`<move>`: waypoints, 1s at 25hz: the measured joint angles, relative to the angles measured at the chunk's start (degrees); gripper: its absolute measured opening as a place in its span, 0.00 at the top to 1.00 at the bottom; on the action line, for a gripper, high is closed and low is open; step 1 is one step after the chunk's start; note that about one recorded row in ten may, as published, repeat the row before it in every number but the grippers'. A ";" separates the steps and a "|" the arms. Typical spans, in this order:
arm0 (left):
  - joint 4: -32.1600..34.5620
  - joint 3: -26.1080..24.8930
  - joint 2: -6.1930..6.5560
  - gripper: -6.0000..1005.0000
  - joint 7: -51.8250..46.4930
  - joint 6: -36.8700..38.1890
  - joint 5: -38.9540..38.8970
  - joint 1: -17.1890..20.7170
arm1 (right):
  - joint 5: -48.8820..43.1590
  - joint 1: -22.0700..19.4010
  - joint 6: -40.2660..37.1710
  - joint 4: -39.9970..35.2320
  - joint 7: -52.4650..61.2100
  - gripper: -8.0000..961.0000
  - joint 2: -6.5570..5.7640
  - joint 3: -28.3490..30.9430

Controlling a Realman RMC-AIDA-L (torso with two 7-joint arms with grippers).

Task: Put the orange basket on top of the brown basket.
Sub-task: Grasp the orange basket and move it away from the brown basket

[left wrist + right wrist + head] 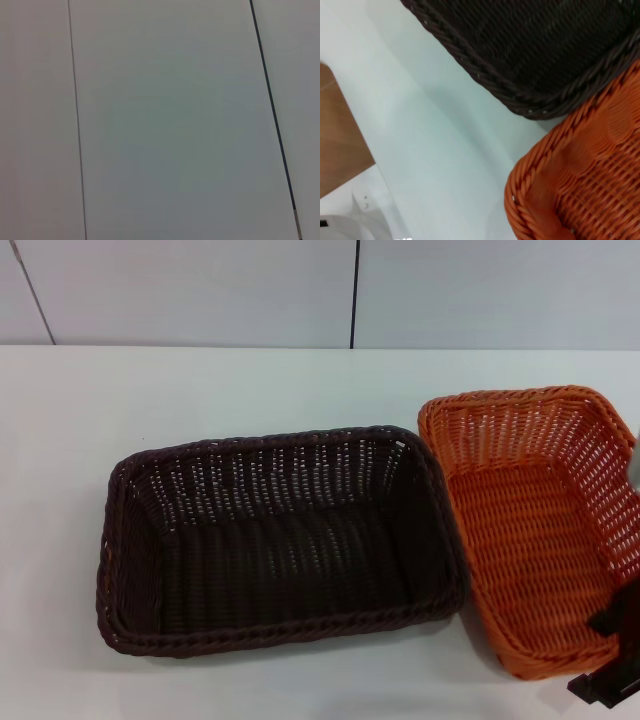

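Right gripper [615, 660] beside orange basket [530, 540]

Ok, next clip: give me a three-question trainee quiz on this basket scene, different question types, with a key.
1. True or false: the orange basket already sits on top of the brown basket.
2. Multiple choice: the orange basket's near end is A) flat on the table, B) raised, so it tilts, C) inside the brown basket.
3. Fill in: the right gripper is at the orange basket's near ____ corner.

Key: 1 false, it sits beside it, on the robot's right; 2 A; 3 right.
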 joint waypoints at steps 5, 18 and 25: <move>0.14 -0.05 0.09 0.27 0.02 0.00 0.00 -0.30 | -2.90 0.37 3.08 4.49 0.01 0.19 0.01 -4.00; 1.45 -0.46 0.21 0.27 0.05 0.20 0.02 -0.97 | -6.56 1.26 6.37 3.43 1.32 0.32 0.18 -6.74; 3.16 -0.55 0.21 0.27 0.05 0.25 0.02 -2.39 | -8.69 2.37 8.33 7.14 2.46 0.51 0.19 -8.13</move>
